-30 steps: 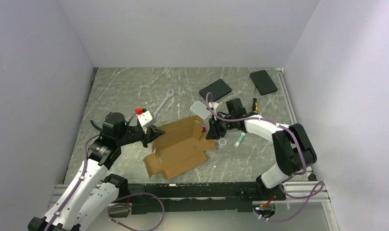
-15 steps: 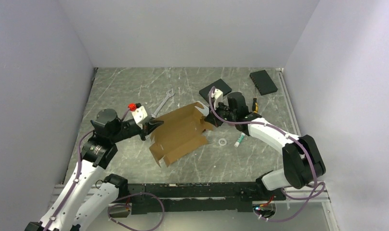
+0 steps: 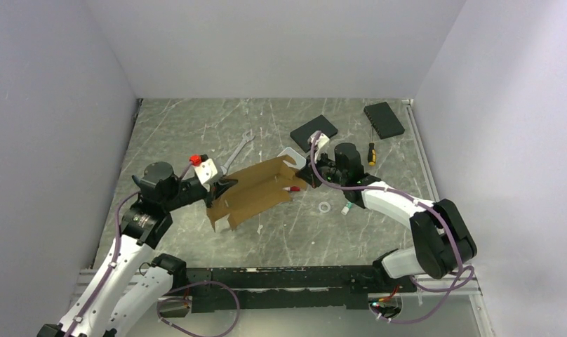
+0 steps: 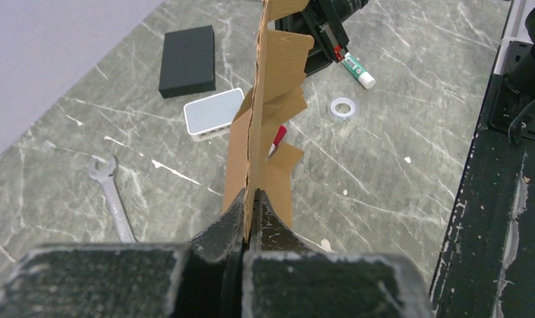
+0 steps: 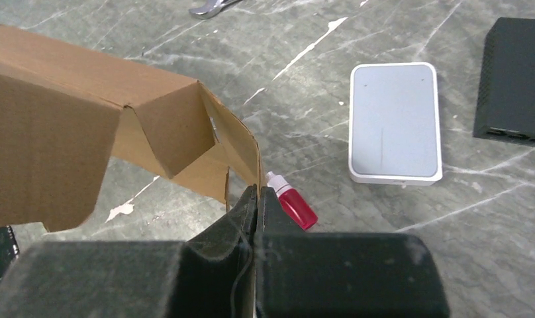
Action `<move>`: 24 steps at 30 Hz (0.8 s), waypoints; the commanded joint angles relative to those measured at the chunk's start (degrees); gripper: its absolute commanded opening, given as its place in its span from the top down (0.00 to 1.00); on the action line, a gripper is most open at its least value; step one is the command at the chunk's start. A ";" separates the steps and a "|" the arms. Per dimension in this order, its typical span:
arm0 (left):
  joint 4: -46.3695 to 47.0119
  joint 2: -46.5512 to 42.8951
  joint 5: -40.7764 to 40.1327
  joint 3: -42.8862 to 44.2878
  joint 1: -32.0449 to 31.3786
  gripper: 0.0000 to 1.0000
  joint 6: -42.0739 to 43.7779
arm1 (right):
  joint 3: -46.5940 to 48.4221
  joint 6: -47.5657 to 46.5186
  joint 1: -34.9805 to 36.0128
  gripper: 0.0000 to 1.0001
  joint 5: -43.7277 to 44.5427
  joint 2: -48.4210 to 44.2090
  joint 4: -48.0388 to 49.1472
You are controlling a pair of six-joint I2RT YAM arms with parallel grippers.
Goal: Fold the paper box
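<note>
The paper box (image 3: 256, 188) is a brown die-cut cardboard sheet, held up off the table on edge between the two arms, partly folded. My left gripper (image 3: 221, 189) is shut on its left edge; in the left wrist view the paper box (image 4: 278, 73) rises edge-on straight out of the left gripper (image 4: 250, 199). My right gripper (image 3: 305, 175) is shut on the right edge. In the right wrist view the paper box (image 5: 73, 132) curves into the right gripper (image 5: 258, 193), with folded flaps to the left.
A small red bottle (image 5: 294, 207) lies on the table just past the right fingertips, under the box. Behind it sits a white case (image 5: 394, 122). Two black slabs (image 3: 314, 130) (image 3: 384, 119), a wrench (image 3: 238, 149), a screwdriver (image 3: 370, 152), a tape ring (image 3: 324, 208) and a white tube (image 3: 347, 208) lie around.
The right gripper has shut on the box's right edge. The box went from hanging open and tilted from the left gripper to being raised on edge and narrower between both grippers, shifted slightly to the back left.
</note>
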 commanded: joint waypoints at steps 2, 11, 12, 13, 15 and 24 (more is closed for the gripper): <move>-2.34 -0.60 1.34 -0.85 -0.31 1.00 -0.49 | -1.17 0.39 0.34 1.00 -4.33 0.37 5.54; -4.88 1.07 -0.11 -0.15 -0.49 1.00 -3.12 | -1.52 -4.42 0.63 1.00 -9.89 1.90 2.75; -5.27 1.51 -0.06 0.14 -0.49 1.00 -3.58 | -1.70 -4.58 0.61 1.00 -10.72 1.72 2.82; -5.70 1.68 0.09 0.44 -0.49 1.00 -3.95 | -1.85 -4.75 0.63 1.00 -11.47 1.51 2.80; -6.30 1.56 0.12 0.78 -0.49 1.00 -4.42 | -2.12 -5.24 0.66 1.00 -12.67 1.08 2.80; -9.04 2.22 -1.32 1.89 -0.50 1.00 -4.62 | -1.52 -7.01 0.66 1.00 -15.30 2.52 0.08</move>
